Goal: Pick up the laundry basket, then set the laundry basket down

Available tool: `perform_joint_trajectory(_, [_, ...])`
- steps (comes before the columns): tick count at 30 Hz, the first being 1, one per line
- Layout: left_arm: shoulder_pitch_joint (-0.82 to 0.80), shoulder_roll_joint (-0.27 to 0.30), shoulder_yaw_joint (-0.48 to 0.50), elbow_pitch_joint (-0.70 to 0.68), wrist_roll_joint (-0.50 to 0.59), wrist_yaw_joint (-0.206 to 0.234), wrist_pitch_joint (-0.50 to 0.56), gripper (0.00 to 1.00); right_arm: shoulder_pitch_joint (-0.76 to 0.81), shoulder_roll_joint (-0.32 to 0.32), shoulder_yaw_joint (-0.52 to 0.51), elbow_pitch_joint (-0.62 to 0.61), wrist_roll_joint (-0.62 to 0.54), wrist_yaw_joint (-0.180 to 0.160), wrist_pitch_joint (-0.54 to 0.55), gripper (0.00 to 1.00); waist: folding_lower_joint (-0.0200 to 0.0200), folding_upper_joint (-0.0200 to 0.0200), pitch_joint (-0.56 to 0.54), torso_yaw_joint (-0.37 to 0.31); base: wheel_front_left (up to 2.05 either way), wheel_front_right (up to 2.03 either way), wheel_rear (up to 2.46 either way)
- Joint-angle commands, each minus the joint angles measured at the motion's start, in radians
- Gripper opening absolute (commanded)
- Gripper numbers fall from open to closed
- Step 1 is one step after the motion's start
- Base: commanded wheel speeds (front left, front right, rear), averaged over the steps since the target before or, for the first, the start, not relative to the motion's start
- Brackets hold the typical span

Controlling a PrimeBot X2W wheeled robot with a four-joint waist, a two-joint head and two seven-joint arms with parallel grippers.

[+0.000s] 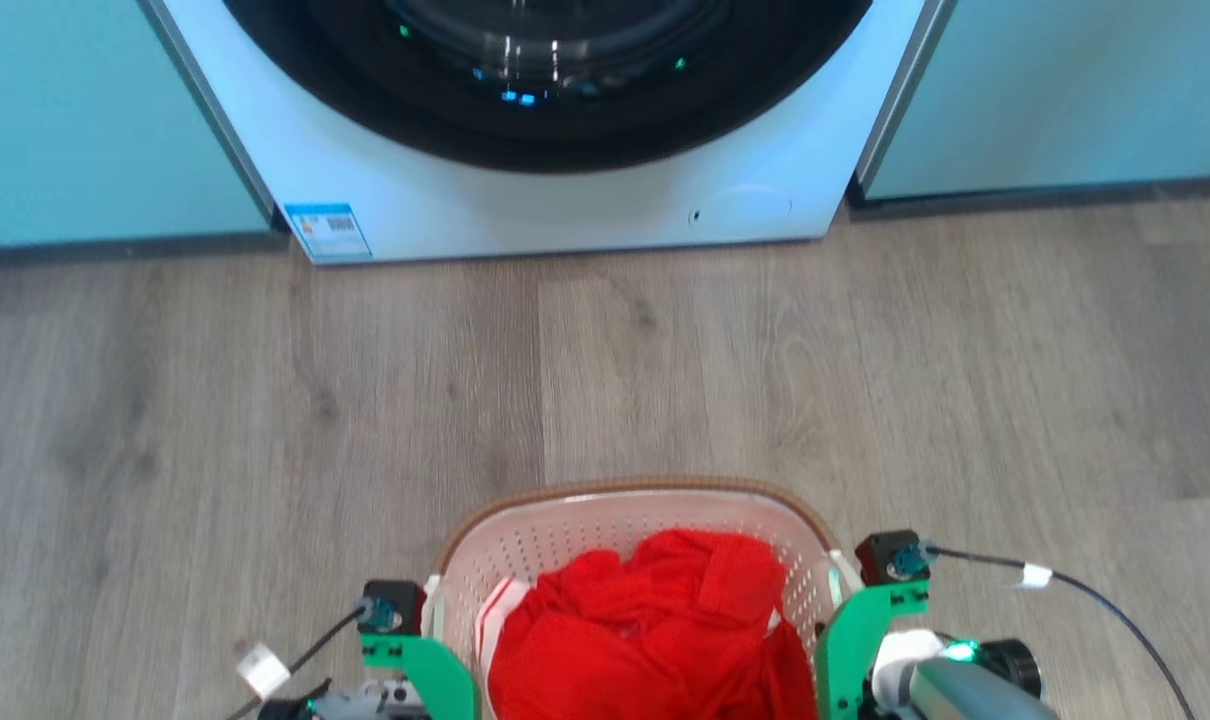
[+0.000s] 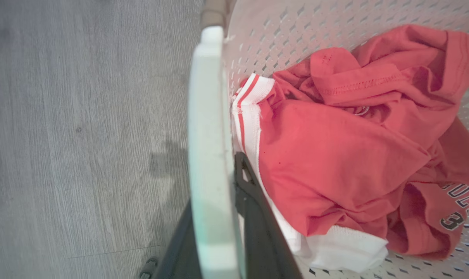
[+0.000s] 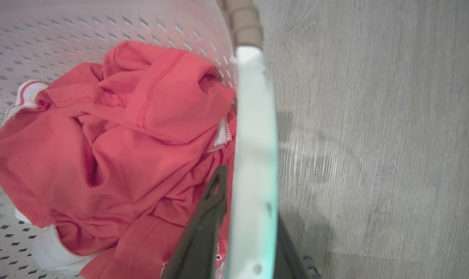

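Note:
The laundry basket (image 1: 565,530), white and perforated with a brown rim, sits at the bottom centre of the head view and holds a red garment (image 1: 645,620). My left gripper (image 1: 420,625) is at its left side and my right gripper (image 1: 850,610) at its right side. In the left wrist view my left gripper (image 2: 215,186) is shut on the white left handle (image 2: 207,116), one dark finger on each side of it. In the right wrist view my right gripper (image 3: 250,193) is shut on the right handle (image 3: 256,116) the same way. I cannot tell whether the basket touches the floor.
A white washing machine (image 1: 565,190) with a dark round door stands ahead, with pale teal cabinets (image 1: 95,120) on both sides. Bare wood-look floor (image 1: 665,360) lies between it and the basket. A black cable (image 1: 1095,590) trails from my right wrist.

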Motion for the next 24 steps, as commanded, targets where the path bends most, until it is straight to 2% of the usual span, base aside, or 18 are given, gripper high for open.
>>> perform_joint_trajectory(1, [-0.005,0.032,0.004,-0.007,-0.007,0.012,-0.002,0.0,0.015,-0.008,0.031,-0.011,0.007,0.007,-0.005,0.0,0.0002,-0.0001,-0.04,-0.004,0.0,0.0,0.0])
perform_joint_trajectory(9, [0.007,0.032,-0.024,-0.005,-0.032,0.024,-0.021,0.0,0.029,-0.008,0.076,-0.005,0.047,0.007,-0.016,0.0,0.0002,-0.0001,-0.084,-0.009,0.0,0.0,0.0])
perform_joint_trajectory(24, [-0.004,0.032,-0.06,0.024,-0.074,0.012,-0.039,0.0,0.014,-0.008,0.139,0.01,0.11,0.007,-0.028,0.0,0.0002,-0.0001,-0.097,-0.013,0.0,0.0,0.0])
